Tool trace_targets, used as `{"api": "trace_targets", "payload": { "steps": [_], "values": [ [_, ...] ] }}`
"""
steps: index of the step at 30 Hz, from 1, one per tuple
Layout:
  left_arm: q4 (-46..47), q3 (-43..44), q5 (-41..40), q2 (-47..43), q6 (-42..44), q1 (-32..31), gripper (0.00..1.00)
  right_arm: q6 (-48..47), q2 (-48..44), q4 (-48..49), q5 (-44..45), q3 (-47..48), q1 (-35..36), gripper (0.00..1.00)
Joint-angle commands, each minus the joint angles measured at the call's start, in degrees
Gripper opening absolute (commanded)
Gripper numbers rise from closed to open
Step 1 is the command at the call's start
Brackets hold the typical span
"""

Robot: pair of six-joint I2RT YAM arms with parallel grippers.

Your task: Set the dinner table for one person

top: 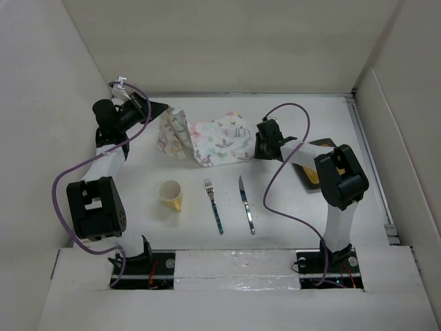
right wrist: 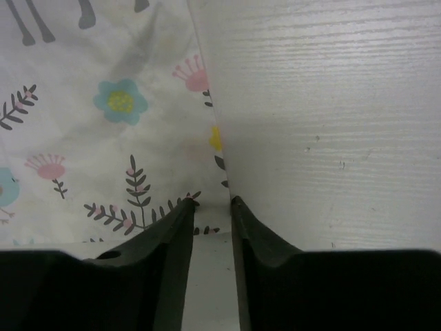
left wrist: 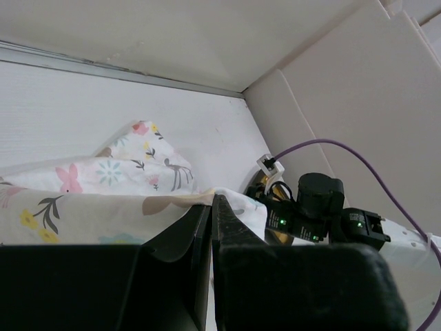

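Spreading out the patterned cloth [top: 220,141], to judge from the pose. Gripped at one end: by the left gripper [left wrist: 211,207], clamped onto the raised corner at the upper left of the top view, with the right gripper [right wrist: 211,205] still closing on the hem at the cloth's right edge, jaws still a little apart.

To do it well, pull both ends apart evenly until the folds in the middle go flat. Then lower both together onto the dinner table [top: 289,227], without dragging. Better not to tug hard: soft, thin, limp fabric, likely to slip out of narrow black fingers. Better also to stay away from the cutlery lower in the frame.

As for the dinner table, filling nearly the whole floor of the top view: matte white, flat, finely grained in the right wrist view. On the cloth, pastel print: pink and blue flowers, dark twigs, small animals. In the lower middle, well apart from the cloth: a pale yellow cup [top: 171,194], then a fork [top: 214,207] with a bluish patterned handle and a slim metal knife [top: 247,214], side by side, not touching.
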Motion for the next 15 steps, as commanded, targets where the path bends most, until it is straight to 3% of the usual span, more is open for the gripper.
{"api": "trace_targets", "payload": {
  "steps": [1, 2, 7, 15],
  "values": [
    [2.9, 0.9, 0.6, -1.0, 0.9, 0.3, 0.0, 1.0, 1.5, -1.0, 0.3, 0.3, 0.6, 0.32],
    [2.6, 0.9, 0.5, -1.1, 1.1, 0.3, 0.0, 1.2, 1.5, -0.9, 0.2, 0.1, 0.6, 0.22],
    [2.9, 0.7, 0.6, -0.9, 1.0, 0.3, 0.0, 2.1, 0.3, 1.0, -0.6, -1.4, 0.6, 0.0],
    [3.6, 0.9, 1.1, -1.3, 0.0, 0.3, 0.0, 1.7, -14.2, 7.2, -0.3, -7.9, -0.4, 0.0]
  ]
}}
